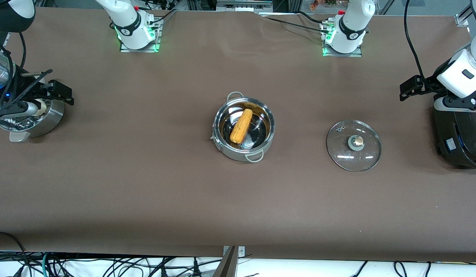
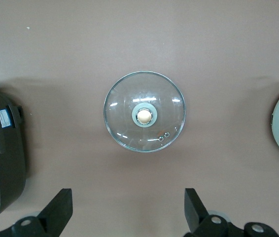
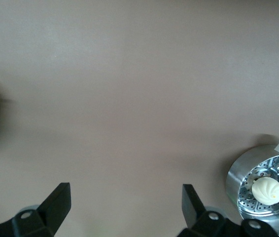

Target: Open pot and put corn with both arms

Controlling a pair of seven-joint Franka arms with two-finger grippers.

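Note:
The steel pot [image 1: 232, 152] stands uncovered at the table's middle, and the yellow corn [image 1: 241, 125] lies slanted inside it. Its glass lid [image 1: 353, 145] with the brass knob rests flat on the table beside it, toward the left arm's end. My left gripper [image 1: 412, 88] hangs open and holds nothing, beside the black cooker. In the left wrist view the lid [image 2: 144, 111] shows ahead of the open left gripper [image 2: 128, 207]. My right gripper [image 1: 61, 93] is open and holds nothing, over the steamer bowl's edge. In the right wrist view only bare table lies between the right gripper's [image 3: 126, 205] fingers.
A steel steamer bowl [image 1: 49, 119] holding a white bun [image 3: 266, 189] sits at the right arm's end. A large black cooker [image 1: 459, 138] stands at the left arm's end. Brown table surface stretches wide nearer the front camera.

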